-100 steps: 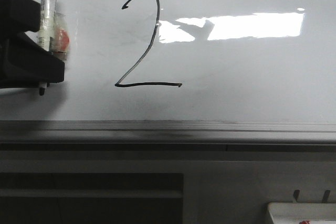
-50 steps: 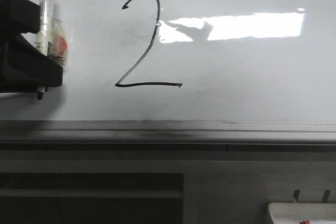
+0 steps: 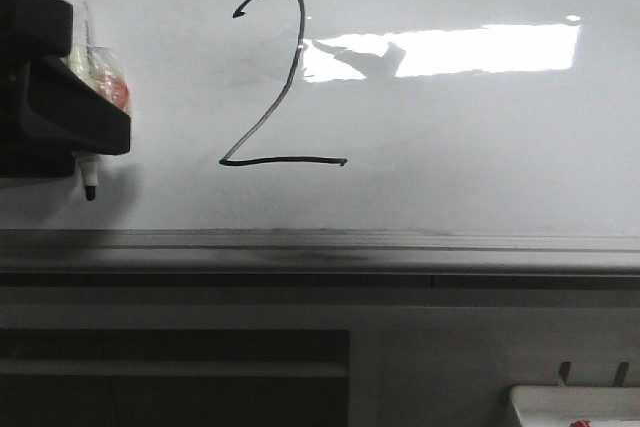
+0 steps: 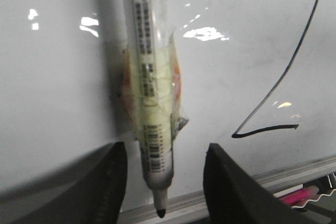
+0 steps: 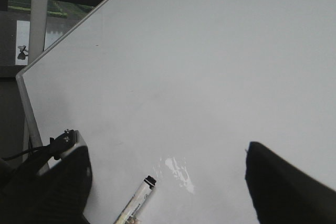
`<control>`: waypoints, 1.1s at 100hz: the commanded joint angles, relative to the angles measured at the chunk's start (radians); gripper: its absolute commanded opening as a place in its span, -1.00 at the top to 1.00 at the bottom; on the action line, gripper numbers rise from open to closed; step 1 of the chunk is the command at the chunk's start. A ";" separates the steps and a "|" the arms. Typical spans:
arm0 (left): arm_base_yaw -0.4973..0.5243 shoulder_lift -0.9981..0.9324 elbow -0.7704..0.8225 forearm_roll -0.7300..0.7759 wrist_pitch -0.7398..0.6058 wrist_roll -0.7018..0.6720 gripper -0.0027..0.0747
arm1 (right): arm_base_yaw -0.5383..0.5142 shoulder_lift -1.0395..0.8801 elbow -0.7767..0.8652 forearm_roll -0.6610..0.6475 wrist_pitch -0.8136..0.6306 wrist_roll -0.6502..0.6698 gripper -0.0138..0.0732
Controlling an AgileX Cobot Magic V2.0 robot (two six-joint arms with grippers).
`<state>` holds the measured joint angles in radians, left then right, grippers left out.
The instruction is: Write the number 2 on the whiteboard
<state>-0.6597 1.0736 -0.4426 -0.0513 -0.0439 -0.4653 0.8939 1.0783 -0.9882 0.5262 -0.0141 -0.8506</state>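
Note:
The number 2 (image 3: 285, 82) stands in thin black marker on the whiteboard (image 3: 480, 147), left of the glare. It also shows in the left wrist view (image 4: 294, 56). My left gripper (image 3: 70, 117) is at the board's left side, well left of the figure. In the left wrist view its jaws (image 4: 165, 148) are only partly open. The white marker (image 4: 149, 77), wrapped in yellow and orange tape, lies between them against the board, touching neither finger, tip toward the ledge. My right gripper (image 5: 165, 150) is open over bare board, with the marker's rear end (image 5: 137, 203) below it.
A grey metal ledge (image 3: 320, 247) runs along the board's near edge. A small white tray with red marks (image 3: 575, 407) sits at the bottom right. A pink marker (image 4: 299, 198) lies beyond the ledge in the left wrist view.
The marker has slid down the board toward the ledge, so less of it shows above the left gripper. The left gripper has shifted slightly. The number 2 is unchanged.

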 commanded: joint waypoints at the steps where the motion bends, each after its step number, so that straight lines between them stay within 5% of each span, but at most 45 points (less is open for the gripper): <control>1: -0.001 -0.059 -0.031 0.011 -0.046 -0.006 0.12 | -0.007 -0.036 -0.036 0.000 -0.054 -0.003 -0.52; 10: -0.001 -0.117 -0.031 0.025 -0.024 -0.006 0.12 | -0.009 -0.048 -0.034 0.000 -0.047 -0.003 -0.34; 22: -0.003 -0.213 -0.031 0.051 0.025 -0.006 0.22 | -0.009 -0.063 -0.033 0.000 -0.011 -0.003 0.19; 34: -0.003 -0.318 -0.022 0.084 0.044 -0.006 0.81 | -0.009 -0.088 0.000 0.000 0.003 -0.003 0.86; 38: -0.003 -0.358 -0.021 0.103 0.037 -0.006 0.99 | -0.009 -0.097 0.022 0.000 -0.006 -0.003 0.84; 71: -0.003 -0.665 0.066 0.316 -0.005 -0.006 0.98 | -0.007 -0.365 0.365 0.078 -0.273 -0.003 0.82; 110: -0.003 -0.841 0.156 0.365 0.044 -0.006 0.98 | -0.007 -0.728 0.721 0.196 -0.289 -0.003 0.82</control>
<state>-0.6597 0.2299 -0.2611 0.3072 0.0578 -0.4653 0.8919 0.3953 -0.2761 0.7153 -0.2206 -0.8506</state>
